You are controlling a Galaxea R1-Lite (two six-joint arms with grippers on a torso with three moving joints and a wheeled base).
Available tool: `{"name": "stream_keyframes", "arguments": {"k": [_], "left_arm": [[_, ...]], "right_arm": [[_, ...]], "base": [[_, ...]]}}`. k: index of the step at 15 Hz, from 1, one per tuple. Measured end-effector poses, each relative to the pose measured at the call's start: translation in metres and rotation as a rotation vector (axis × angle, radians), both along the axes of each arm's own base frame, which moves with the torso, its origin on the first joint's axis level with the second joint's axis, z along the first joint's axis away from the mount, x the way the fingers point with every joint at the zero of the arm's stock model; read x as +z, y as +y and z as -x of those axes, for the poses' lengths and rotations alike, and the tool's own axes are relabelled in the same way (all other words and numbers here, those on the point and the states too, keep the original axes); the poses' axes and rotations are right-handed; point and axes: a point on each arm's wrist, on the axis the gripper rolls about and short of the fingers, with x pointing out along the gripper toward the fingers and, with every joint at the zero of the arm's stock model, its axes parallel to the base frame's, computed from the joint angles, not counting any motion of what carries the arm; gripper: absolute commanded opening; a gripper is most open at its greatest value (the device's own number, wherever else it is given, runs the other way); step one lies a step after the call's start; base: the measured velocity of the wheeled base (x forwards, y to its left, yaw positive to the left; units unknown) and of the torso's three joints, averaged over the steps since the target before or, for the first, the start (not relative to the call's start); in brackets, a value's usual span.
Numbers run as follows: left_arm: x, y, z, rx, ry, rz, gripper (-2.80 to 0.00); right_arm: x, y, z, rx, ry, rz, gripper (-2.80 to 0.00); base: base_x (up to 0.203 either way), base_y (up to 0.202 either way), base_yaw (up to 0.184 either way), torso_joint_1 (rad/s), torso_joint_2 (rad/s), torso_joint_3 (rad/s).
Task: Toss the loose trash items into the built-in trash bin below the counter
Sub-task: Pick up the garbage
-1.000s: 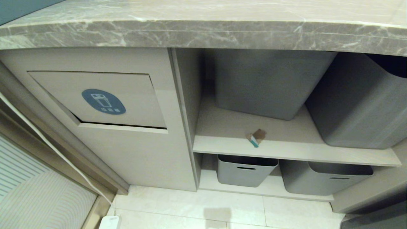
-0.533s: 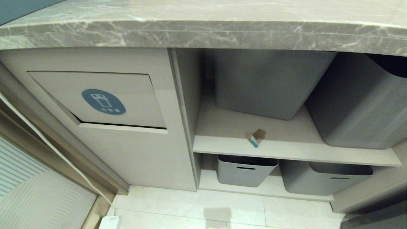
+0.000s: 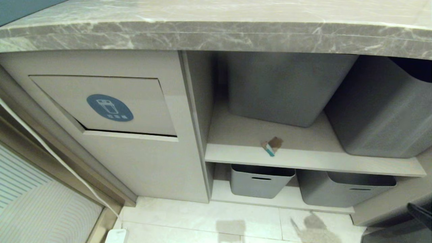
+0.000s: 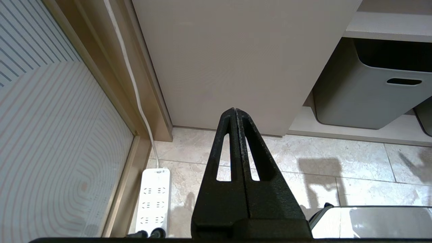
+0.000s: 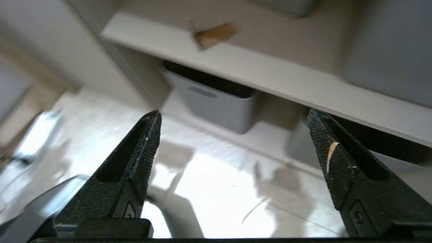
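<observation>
We see one small cardboard scrap (image 3: 272,145) on the shelf (image 3: 303,158); right gripper (image 5: 233,135) spread wide, empty; left gripper (image 4: 235,113) clenched, empty.

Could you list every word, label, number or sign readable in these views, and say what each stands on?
Blue oval sticker on the swing flap of the built-in trash bin: a white bin icon, a sign rather than a word.
Below that icon: a short line of white characters, too small to read.
White power strip on the floor: a small dark mark near its top end, too small to read.
No other text shows.
</observation>
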Motion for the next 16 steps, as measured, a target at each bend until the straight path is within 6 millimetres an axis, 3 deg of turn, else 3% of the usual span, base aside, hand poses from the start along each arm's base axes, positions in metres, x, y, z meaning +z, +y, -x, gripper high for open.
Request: {"name": "stream_keyframes", "arguments": {"k": [4,9,12,16], "left_arm": [[0.0,0.0,0.0,0.0,0.0,0.0,-2.8],[0.0,0.0,0.0,0.0,0.0,0.0,-2.8],[0.0,0.0,0.0,0.0,0.0,0.0,-2.8],[0.0,0.0,0.0,0.0,0.0,0.0,-2.8]], "right_arm": [[-0.003,0.012,-0.066,0.139,0.139,0.022,0.0],[-0.036,0.035,-0.127,0.218,0.273,0.047,0.0],[-0.054,0.051,-0.162,0.257,0.242,0.055,0.0],[-0.071,0.09,-0.2,0.332,0.149,0.067,0.0]], "base": [[0.0,0.0,0.0,0.0,0.0,0.0],[0.0,0.0,0.0,0.0,0.0,0.0],[0.0,0.0,0.0,0.0,0.0,0.0],[0.0,0.0,0.0,0.0,0.0,0.0]]}}
